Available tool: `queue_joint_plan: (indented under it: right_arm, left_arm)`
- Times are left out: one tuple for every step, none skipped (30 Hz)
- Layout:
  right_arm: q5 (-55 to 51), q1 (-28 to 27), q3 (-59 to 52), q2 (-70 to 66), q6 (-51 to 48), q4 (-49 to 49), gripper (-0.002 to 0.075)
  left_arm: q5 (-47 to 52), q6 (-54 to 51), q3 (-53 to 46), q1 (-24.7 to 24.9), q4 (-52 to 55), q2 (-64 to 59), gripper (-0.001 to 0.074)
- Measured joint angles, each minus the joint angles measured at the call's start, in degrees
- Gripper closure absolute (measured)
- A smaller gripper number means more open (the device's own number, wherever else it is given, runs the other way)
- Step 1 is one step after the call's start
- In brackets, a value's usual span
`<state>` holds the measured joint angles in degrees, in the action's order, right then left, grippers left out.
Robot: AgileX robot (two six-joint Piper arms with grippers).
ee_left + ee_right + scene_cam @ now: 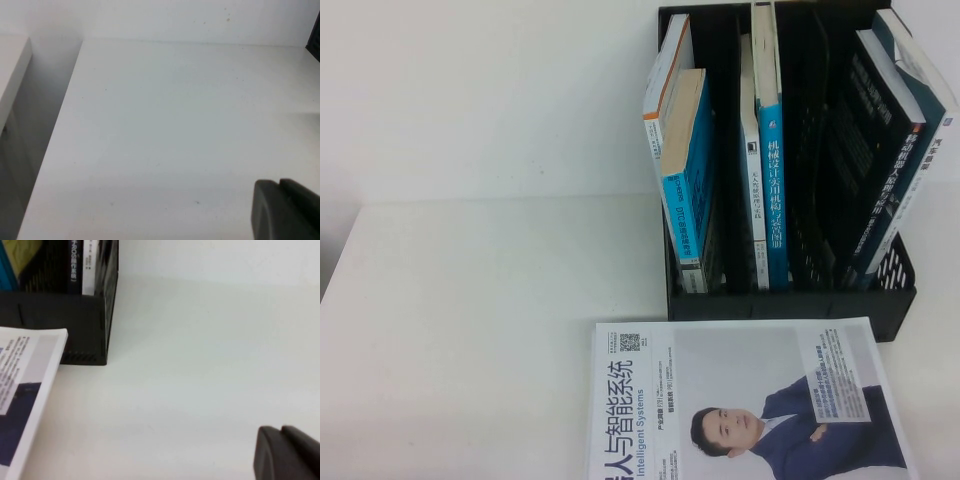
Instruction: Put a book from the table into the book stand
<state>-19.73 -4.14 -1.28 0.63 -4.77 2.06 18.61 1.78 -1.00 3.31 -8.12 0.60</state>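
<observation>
The table [470, 330] has a smooth, matt white top. The book stand [790, 300] at two o'clock is black plastic with perforated mesh sides and a dull sheen. The white-covered book [740, 400] at six o'clock has a glossy paper cover. Both visible gripper fingers [285, 210] look matt dark plastic.

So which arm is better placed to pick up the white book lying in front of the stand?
Right, probably. The right pincer hovers over the table close beside the white book and the book stand; the left pincer, shut, is over the table well away from both.
</observation>
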Motion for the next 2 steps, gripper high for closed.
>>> queue_joint_plan:
  right_arm:
    - [0.00, 0.00, 0.00, 0.00, 0.00, 0.09, 0.0718]
    - [0.00, 0.16, 0.00, 0.00, 0.00, 0.31, 0.0718]
  left_arm:
    - [0.00, 0.00, 0.00, 0.00, 0.00, 0.00, 0.0737]
    - [0.00, 0.00, 0.00, 0.00, 0.00, 0.00, 0.0737]
